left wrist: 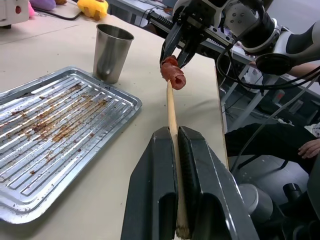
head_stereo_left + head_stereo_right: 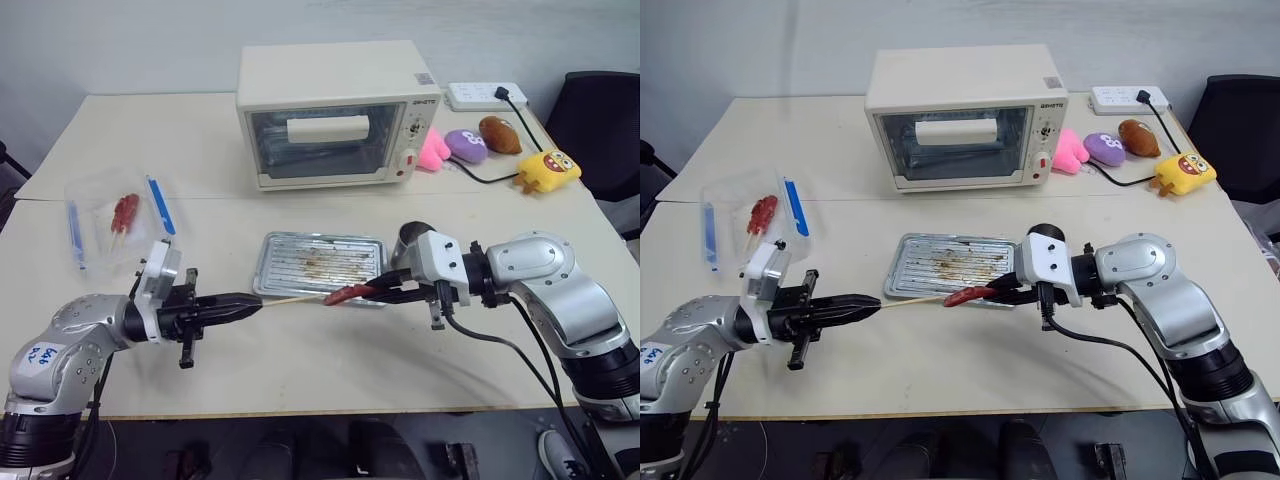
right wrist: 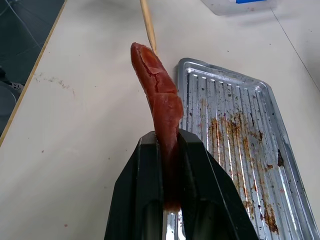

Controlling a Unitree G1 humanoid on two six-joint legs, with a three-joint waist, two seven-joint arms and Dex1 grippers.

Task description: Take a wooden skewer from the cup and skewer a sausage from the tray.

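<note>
Facing each other above the table just at the tray's (image 2: 300, 262) 6 o'clock edge, the left gripper (image 2: 252, 304) pinches the wooden skewer (image 2: 295, 298) and the right gripper (image 2: 385, 292) clamps the sausage (image 2: 340, 294) — picking seems done, piercing is left.

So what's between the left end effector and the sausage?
Just the wooden skewer, running from the left end effector to the sausage in the head views; bare table beneath.
</note>
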